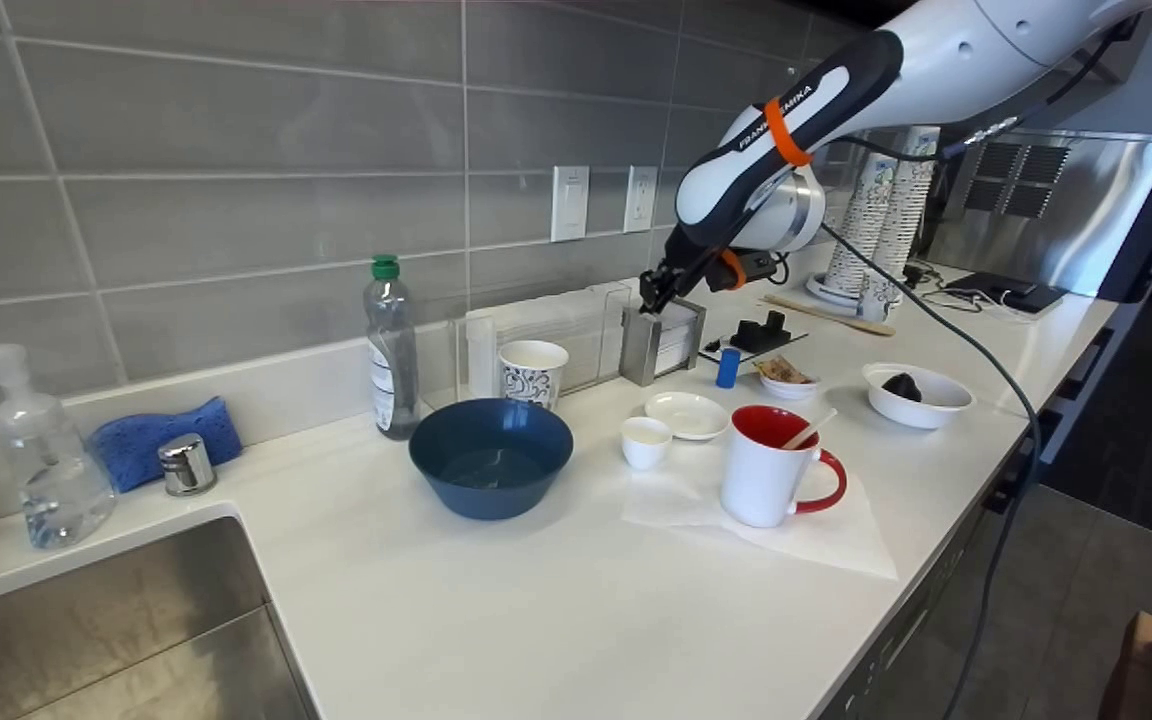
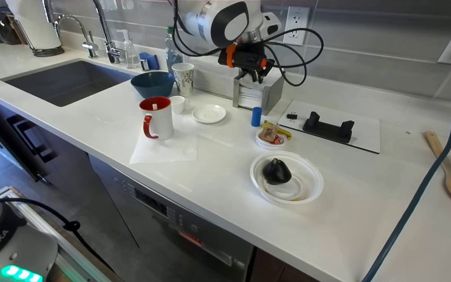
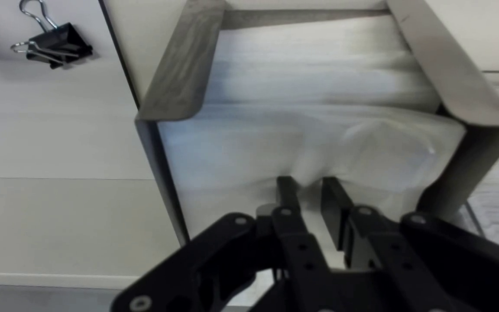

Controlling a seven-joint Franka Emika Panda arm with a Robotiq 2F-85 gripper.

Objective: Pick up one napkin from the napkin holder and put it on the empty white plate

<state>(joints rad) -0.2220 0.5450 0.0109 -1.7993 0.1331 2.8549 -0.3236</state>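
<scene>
The silver-grey metal napkin holder (image 1: 641,352) stands by the back wall. It also shows in an exterior view (image 2: 275,97) and around the napkins in the wrist view (image 3: 182,78). A stack of white napkins fills it; the top napkin (image 3: 232,156) is creased and bulges up between my fingertips. My gripper (image 3: 306,182) is over the holder, pointing down, with its fingers a short gap apart and the tips pressing on the top napkin. It shows above the holder in both exterior views (image 1: 656,300) (image 2: 255,77). The small empty white plate (image 2: 209,114) lies in front of the holder (image 1: 691,415).
A white-and-red mug (image 2: 165,123) stands on a flat white sheet, with a small white cup (image 1: 644,445) beside the plate. A blue cylinder (image 2: 256,116), a packet dish (image 2: 270,141) and a white bowl (image 2: 314,184) stand nearby. A patterned paper cup (image 2: 184,78) and blue bowl (image 1: 491,460) are sinkward.
</scene>
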